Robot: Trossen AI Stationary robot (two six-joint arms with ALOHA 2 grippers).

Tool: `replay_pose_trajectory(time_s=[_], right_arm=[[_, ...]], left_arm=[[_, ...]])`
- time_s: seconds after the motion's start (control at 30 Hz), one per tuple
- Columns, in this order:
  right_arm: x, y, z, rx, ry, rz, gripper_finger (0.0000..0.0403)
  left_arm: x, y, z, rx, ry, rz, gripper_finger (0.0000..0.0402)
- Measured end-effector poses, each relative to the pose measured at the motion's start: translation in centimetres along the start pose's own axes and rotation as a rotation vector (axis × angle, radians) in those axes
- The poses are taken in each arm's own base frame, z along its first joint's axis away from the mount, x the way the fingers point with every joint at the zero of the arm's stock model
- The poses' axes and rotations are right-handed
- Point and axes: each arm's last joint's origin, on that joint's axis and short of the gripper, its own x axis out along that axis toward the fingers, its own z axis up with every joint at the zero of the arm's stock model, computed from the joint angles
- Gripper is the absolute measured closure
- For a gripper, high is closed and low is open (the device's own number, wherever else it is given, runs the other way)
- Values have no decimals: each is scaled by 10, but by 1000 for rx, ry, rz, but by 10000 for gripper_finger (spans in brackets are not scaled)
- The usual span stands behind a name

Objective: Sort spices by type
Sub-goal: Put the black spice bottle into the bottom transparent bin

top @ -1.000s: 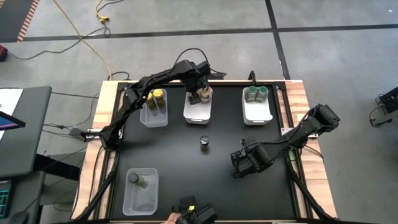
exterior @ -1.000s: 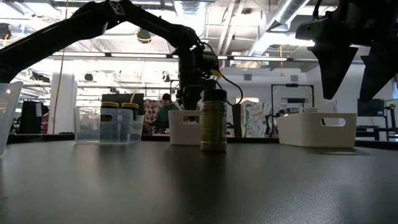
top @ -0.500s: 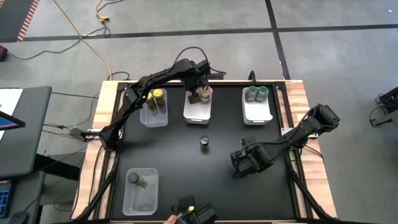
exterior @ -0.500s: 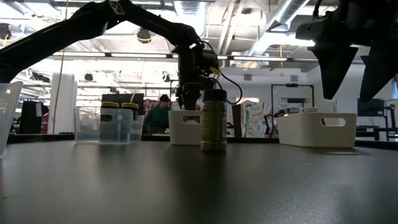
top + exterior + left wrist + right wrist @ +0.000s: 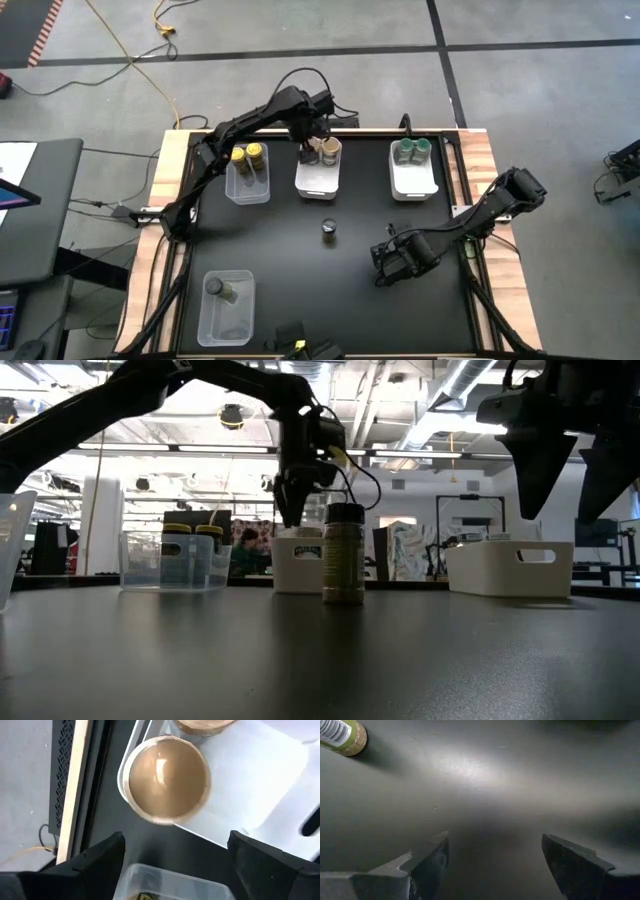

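Tan-topped spice jars (image 5: 326, 150) in white bin (image 5: 318, 182), left claw (image 5: 308, 137) open above, right claw (image 5: 385, 262) open

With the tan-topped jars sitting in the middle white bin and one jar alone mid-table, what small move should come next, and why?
Probably the left hand should slide toward the lone dark-topped jar. That jar stands upright on the bare mat, outside every bin. The left hand is open and empty above the middle white bin.
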Motion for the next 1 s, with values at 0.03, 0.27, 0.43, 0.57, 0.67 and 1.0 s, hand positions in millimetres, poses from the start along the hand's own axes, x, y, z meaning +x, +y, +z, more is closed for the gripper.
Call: replay_pose_trajectory(time_s=[0.03, 0.27, 0.43, 0.57, 0.67, 1.0], right_arm=[[0, 0, 0, -1, 0, -1, 61], [0, 0, 0, -5, -2, 2, 61], [-3, -2, -6, -70, -6, 3, 61], [-6, -2, -16, -153, 0, 38, 61], [-10, 0, -26, -268, 7, 96, 61], [-2, 3, -57, -453, -11, 304, 61]], left_arm=[[-5, -2, -2, -15, -3, -1, 64], [-61, -24, -20, -95, -95, -51, 64], [-114, -73, -36, -112, -232, -66, 64], [-151, -133, -54, 12, -338, -97, 64], [-162, -187, -60, 112, -469, -125, 64], [-93, -314, -110, 129, -615, -219, 64]])
